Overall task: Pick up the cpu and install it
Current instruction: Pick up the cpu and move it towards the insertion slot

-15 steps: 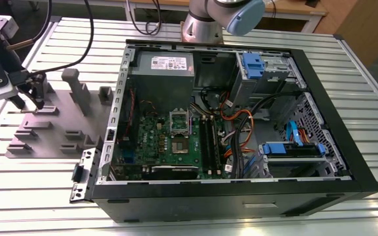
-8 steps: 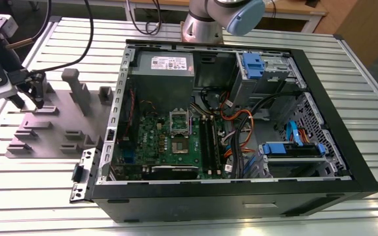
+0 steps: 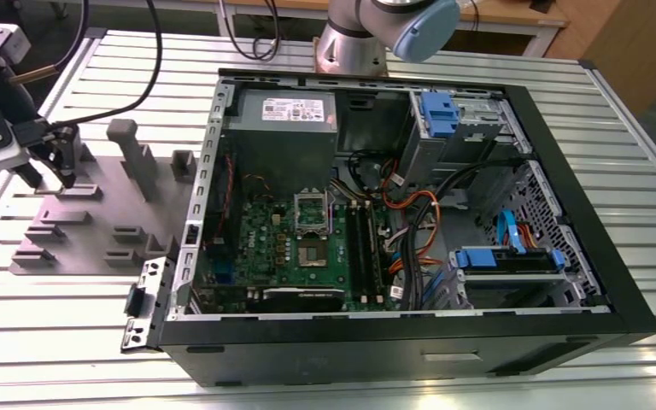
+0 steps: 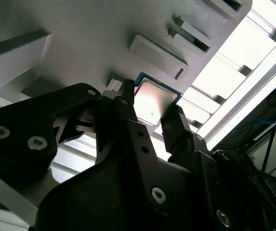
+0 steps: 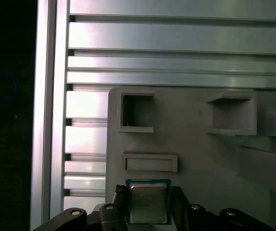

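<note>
The cpu [image 4: 153,100], a small flat square chip with a silvery top and a thin dark rim, sits between my two black fingers in both wrist views, over the grey plastic fixture [image 5: 195,149]. My gripper [image 5: 148,208] is shut on the cpu [image 5: 147,202], one finger against each of two opposite edges. In the exterior view my gripper [image 3: 51,181] hangs at that view's left, its fingertips just above the fixture [image 3: 100,222]. The open computer case [image 3: 419,213] lies to that view's right, with the green board [image 3: 288,256] and its metal-framed socket [image 3: 311,209] inside.
Upright grey posts [image 3: 134,154] rise from the fixture close to my fingers. Everything rests on a ribbed aluminium table [image 3: 601,111]. The case wall [image 3: 197,213] stands between fixture and board. Orange and black cables [image 3: 413,222] and blue drive brackets [image 3: 508,259] fill the case's other side.
</note>
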